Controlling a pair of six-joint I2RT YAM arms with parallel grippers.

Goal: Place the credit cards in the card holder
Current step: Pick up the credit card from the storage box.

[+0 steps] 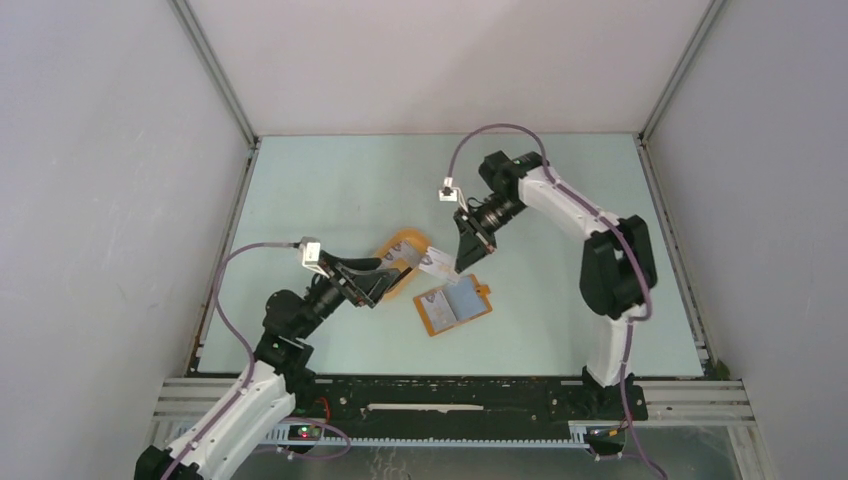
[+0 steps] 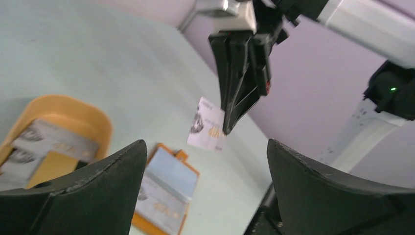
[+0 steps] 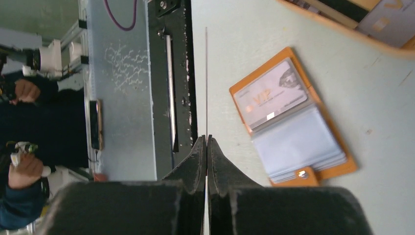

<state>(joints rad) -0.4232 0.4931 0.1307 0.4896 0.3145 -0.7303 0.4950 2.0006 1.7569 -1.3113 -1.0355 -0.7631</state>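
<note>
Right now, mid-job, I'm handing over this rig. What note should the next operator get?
Left gripper: open, empty, by the orange tray.
Right gripper: shut on one credit card, held in the air near the card holder.
Done: one VIP card sits in the open holder.
Left: slot the held card, then the remaining cards from the tray.

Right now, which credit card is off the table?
The credit card pinched in the right end effector, hanging in the air. Other cards lie in the orange tray; one sits in the open card holder.
</note>
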